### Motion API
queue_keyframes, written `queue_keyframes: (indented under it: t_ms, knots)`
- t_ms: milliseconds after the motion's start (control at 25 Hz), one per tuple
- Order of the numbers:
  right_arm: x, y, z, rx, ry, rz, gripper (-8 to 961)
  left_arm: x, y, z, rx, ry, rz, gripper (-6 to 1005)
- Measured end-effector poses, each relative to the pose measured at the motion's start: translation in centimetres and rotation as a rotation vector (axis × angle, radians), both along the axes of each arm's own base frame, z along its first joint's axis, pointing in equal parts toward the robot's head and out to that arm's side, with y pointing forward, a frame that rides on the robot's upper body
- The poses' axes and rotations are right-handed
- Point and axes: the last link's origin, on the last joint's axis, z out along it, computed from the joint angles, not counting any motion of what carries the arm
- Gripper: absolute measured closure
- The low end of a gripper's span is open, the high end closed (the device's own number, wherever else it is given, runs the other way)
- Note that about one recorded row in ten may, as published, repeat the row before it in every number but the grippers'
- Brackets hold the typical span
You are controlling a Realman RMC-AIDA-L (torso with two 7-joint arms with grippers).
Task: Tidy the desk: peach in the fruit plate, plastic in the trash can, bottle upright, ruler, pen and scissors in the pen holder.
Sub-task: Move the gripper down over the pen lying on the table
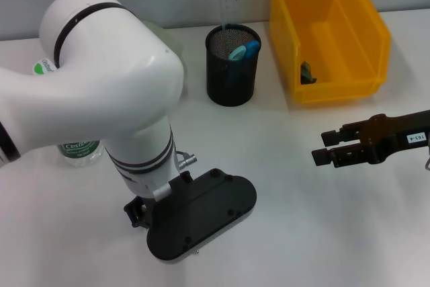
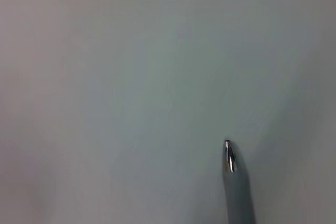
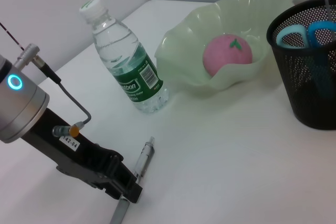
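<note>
Pen step in hand; everything else looks done. Pink peach (image 3: 227, 53) already in the pale green wavy-edged fruit plate (image 3: 178, 51), clear plastic water bottle with green label (image 3: 126, 61) upright just beside the plate, blue-handled scissors (image 3: 310, 32) and clear ruler (image 1: 229, 6) standing in the black mesh pen holder (image 1: 232, 65), dark scrap of plastic (image 1: 307, 73) lying in the yellow bin-style trash can (image 1: 336, 92).

Left gripper (image 3: 127, 191) down low over the white bench (image 1: 302, 233), at the silver-grey pen (image 3: 140, 162). Pen lying flat on the bench, well apart from the holder, tip pointing away from the bottle. Jaws at the pen's rear half and seemingly straddling it, but contact hidden from the right wrist view and blocked by the arm in the head view, so cannot tell how wide the jaws stand or whether anything is clamped. Left wrist view shows only the pen tip above bare bench.

Right gripper (image 1: 326, 148) hanging off to the right side above the bench, jaws parted fairly wide, holding nothing, idle.

Next move calls for: firm pinch on the barrel, straight lift, carry over to the holder, tilt near vertical, drop in beside scissors and ruler without snagging the mesh rim.
</note>
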Motion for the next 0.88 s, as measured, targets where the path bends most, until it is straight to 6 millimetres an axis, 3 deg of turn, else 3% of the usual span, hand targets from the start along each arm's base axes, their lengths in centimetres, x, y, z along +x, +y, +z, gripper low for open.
queue_keyframes:
  t_ms: [880]
  knots:
    - [-0.08, 0.04, -0.06, -0.002, 0.002, 0.001, 286, -0.17, 0.15, -0.08, 0.003, 0.000, 0.008, 752]
